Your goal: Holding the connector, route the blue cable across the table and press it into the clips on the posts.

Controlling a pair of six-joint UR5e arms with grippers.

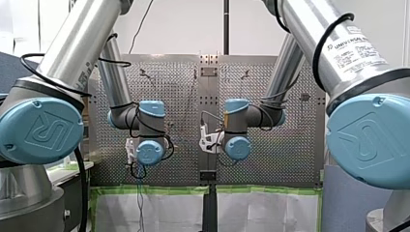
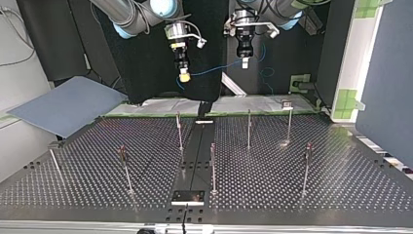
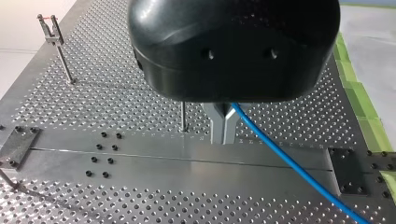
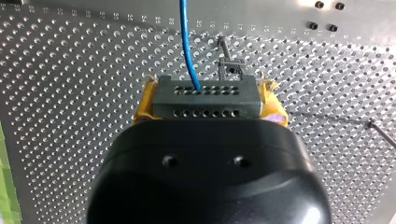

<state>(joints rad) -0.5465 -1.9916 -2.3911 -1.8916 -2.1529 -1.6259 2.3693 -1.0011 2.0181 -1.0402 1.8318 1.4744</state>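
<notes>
Blue cable [image 4: 186,42] comes out of a dark grey connector [image 4: 207,97] that has rows of little holes. Our right gripper [image 4: 209,100] is closed on that connector, with a yellow pad [image 4: 144,106] pushing on each side of it. Just past the connector, down on the table, stands a thin post [image 4: 224,46] with a clip [image 4: 230,70] on top.

In the top view our right gripper hangs high over the metal table [image 2: 341,170], a little to the left of the middle. Our left gripper [image 2: 245,62] hangs near it, a little to the right of the middle. The cable runs through the air from one gripper to the other.

In the left wrist view our left gripper's two metal fingers [image 3: 215,123] are squeezed almost together. The cable goes in between them, so this gripper has hold of the cable. From there the cable slopes away over the table full of holes.

More thin posts [image 2: 249,127] stand upright on the table, well below the cable. Green tape [image 3: 357,93] runs along one edge of the table.
</notes>
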